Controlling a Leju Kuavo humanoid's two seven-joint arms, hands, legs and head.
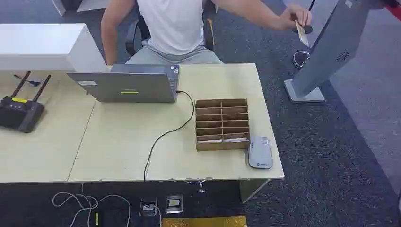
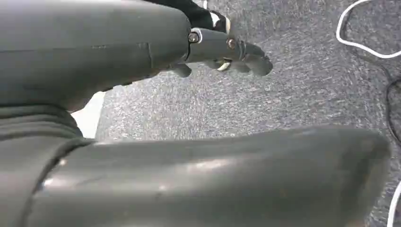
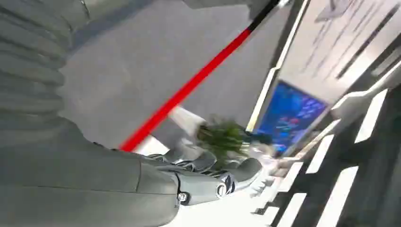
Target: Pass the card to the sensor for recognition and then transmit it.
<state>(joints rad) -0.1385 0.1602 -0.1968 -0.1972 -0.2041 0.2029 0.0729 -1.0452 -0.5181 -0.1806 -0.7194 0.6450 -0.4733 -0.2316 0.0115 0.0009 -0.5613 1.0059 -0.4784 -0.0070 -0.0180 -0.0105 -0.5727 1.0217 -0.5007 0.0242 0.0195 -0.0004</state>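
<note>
A person sitting behind the table (image 1: 123, 142) holds a card (image 1: 301, 33) in an outstretched hand (image 1: 294, 18), up at the far right beside a grey kiosk. The grey card sensor (image 1: 259, 152) lies at the table's front right corner. Touching its left side stands a wooden slotted card box (image 1: 222, 124) with a few pale cards in its front slots. My left hand (image 2: 222, 52) hangs over grey carpet, fingers stretched out and holding nothing. My right hand (image 3: 208, 175) is raised toward the room, fingers loosely apart and holding nothing.
A grey laptop (image 1: 127, 85) stands at the table's back with a black cable (image 1: 163, 137) running to the front edge. A black router (image 1: 19, 111) sits far left below a white box (image 1: 42, 45). The kiosk (image 1: 326, 52) stands on the carpet at right. Cables lie under the table.
</note>
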